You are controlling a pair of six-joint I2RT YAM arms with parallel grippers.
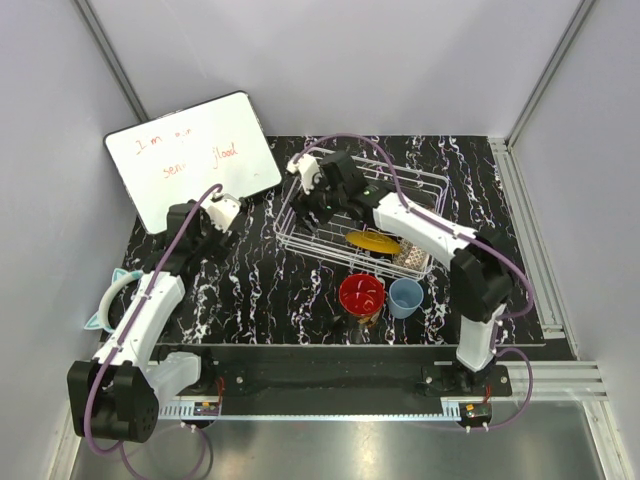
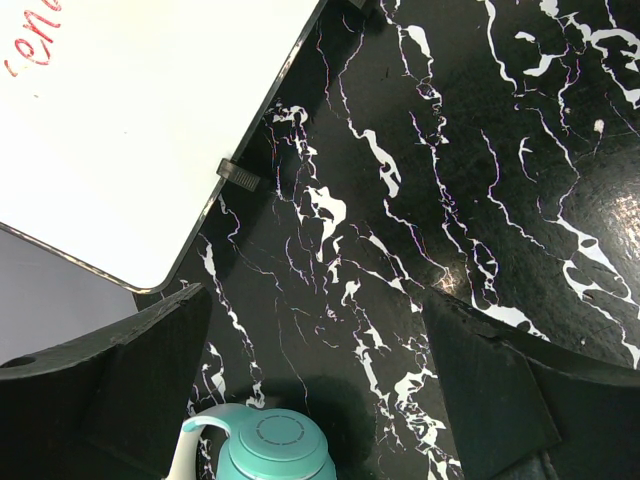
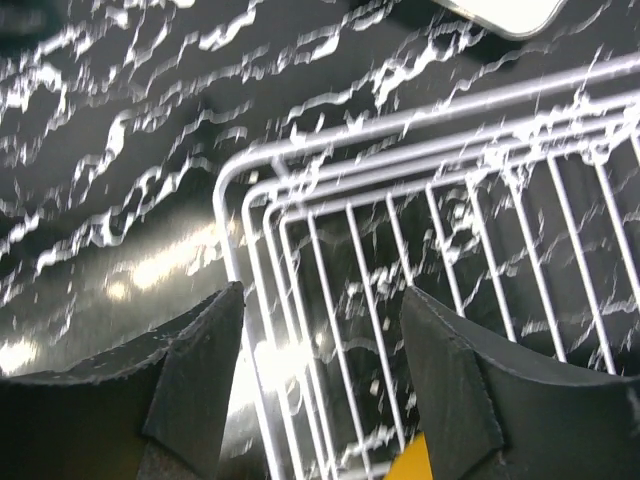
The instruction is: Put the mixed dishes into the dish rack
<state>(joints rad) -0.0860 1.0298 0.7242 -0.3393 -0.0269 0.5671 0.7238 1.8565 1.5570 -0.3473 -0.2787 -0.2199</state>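
Note:
The white wire dish rack [image 1: 415,180] stands at the table's middle back. A yellow-and-dark plate [image 1: 372,241] and a floral dish [image 1: 408,257] sit in its near part. A red bowl [image 1: 361,293] and a pale blue cup [image 1: 406,296] stand on the table just in front of the rack. My right gripper [image 1: 312,188] is open and empty over the rack's left end; its wrist view shows the rack corner [image 3: 300,215] and a yellow plate edge [image 3: 415,464]. My left gripper [image 1: 222,212] is open and empty over bare table near the board.
A white writing board [image 1: 190,155] with red writing leans at the back left, and also shows in the left wrist view [image 2: 130,130]. Teal headphones [image 1: 110,300] lie at the table's left edge; one earcup [image 2: 275,445] shows below the left fingers [image 2: 130,380].

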